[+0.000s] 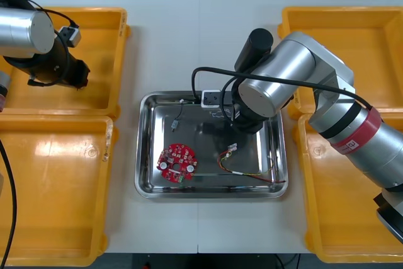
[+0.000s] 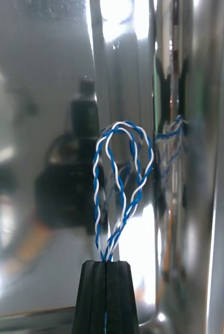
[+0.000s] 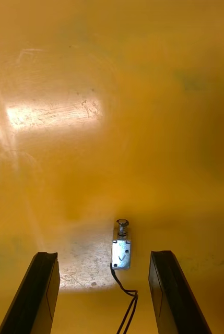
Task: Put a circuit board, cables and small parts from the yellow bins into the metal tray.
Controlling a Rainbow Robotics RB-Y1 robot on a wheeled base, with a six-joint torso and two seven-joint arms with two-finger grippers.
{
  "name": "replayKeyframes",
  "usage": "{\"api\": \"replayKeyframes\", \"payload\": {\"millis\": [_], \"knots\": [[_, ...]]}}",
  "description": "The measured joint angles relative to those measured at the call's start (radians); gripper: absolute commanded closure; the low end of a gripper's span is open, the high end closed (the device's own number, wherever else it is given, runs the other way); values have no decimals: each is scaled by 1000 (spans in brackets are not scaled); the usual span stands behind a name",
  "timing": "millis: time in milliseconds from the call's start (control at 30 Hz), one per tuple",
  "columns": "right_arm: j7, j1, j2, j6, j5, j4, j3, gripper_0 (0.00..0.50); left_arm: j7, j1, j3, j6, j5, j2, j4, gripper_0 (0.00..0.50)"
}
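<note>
Yellow bin [image 1: 101, 29]: left gripper [image 3: 104, 253]; tray [image 1: 140, 155]: right gripper [image 2: 106, 264], cable [image 2: 123, 125].

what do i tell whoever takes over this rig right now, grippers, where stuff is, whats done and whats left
Right gripper: shut on the twisted blue and white cable, over the metal tray, not yet released.
Left gripper: open, down in the far yellow bin on the left, fingers either side of a small metal part lying on the bin floor.
Done, in the tray: red circuit board, red and yellow cable.
To do: release the blue and white cable, then grasp and carry over the small part.
</note>
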Motion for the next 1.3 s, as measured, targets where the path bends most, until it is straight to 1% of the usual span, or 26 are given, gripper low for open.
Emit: {"api": "replayKeyframes", "payload": {"millis": [67, 100, 133, 167, 233, 267, 467, 700, 967, 1133, 1300], "knots": [[0, 4, 0, -5, 0, 0, 0, 500, 0, 0, -8, 0, 4, 0, 1, 0], [0, 5, 0, -6, 0, 0, 0, 485, 0, 0, -12, 0, 5, 0, 2, 0], [0, 6, 0, -6, 0, 0, 0, 361, 0, 0, -16, -1, 7, 0, 3, 0], [0, 6, 0, -7, 0, 0, 0, 308, 0, 0, -20, -1, 9, 0, 4, 0], [0, 7, 0, -7, -1, 0, 0, 86, 0, 0, -29, -6, 13, 0, 7, 0], [0, 7, 0, -7, -1, 0, 0, 4, 0, 0, -33, -9, 16, 0, 9, 0], [0, 7, 0, -7, -3, 0, 0, 0, 0, 0, -43, -32, 23, -1, 26, 0], [-4, 7, 0, 1, -4, -1, 0, 0, 0, 0, -43, -34, 23, -3, 31, 0], [-12, 7, 0, 109, -11, -39, -16, 0, 0, 0, -43, -47, 23, -4, 34, 0], [-39, 4, 0, 202, -23, -81, -57, 0, 0, 0, -43, -48, 23, -4, 34, 0], [-69, -9, 0, 262, -41, -105, -109, 0, 0, 0, -43, -52, 23, -4, 34, 0]]}}
